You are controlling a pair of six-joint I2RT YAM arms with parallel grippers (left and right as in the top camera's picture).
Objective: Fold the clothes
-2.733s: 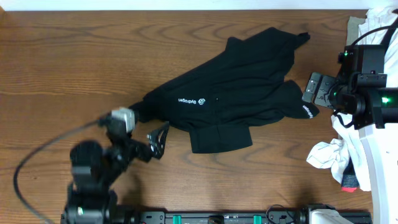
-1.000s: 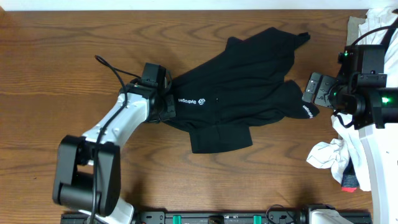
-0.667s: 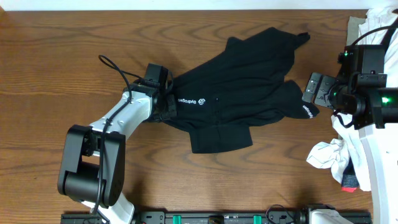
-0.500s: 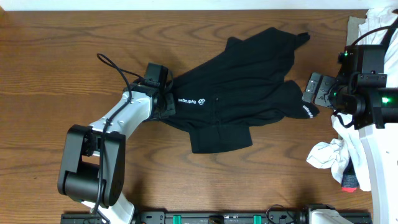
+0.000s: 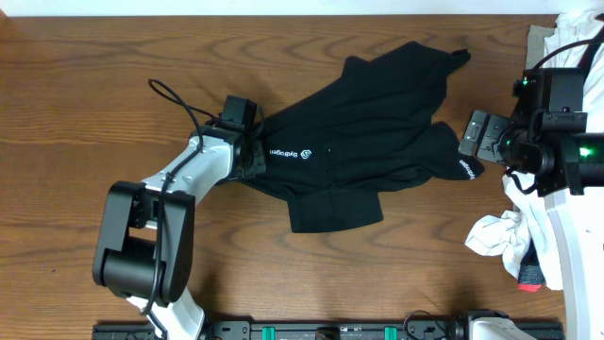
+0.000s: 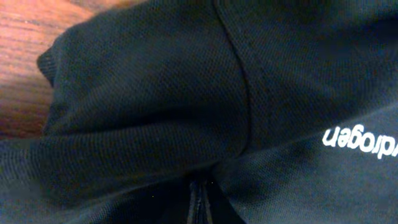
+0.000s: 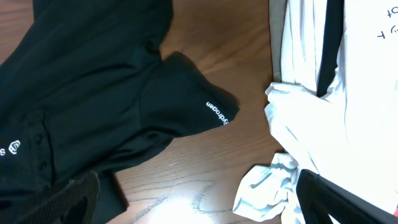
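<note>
Since the earliest frame the left arm has swung from the near-left of the table (image 5: 85,66) up to the left tip of the clothes (image 5: 377,123); over the last second it has barely shifted, and the black garment lies as it did.

From the left wrist, dark cloth fills nearly the whole view, so the fingers cannot be made out. Folds bunch towards the bottom centre, beside white lettering (image 6: 360,138) that is cut off at the right edge. From above, the left gripper (image 5: 251,157) is closed, pinching the garment's left tip, with its black cable (image 5: 175,99) looping to the left.

The right gripper (image 5: 478,139) stands wide apart and holds nothing. It hangs over the sleeve end at the right of the garment, and its fingers (image 7: 68,199) show only as dark blurs in the bottom corners of the wrist view.

One black garment sprawls across the middle of the table, with logo lettering at two spots. White garments with black straps (image 5: 500,236) are heaped at the right edge, partly behind the right arm; how many there are cannot be told.
</note>
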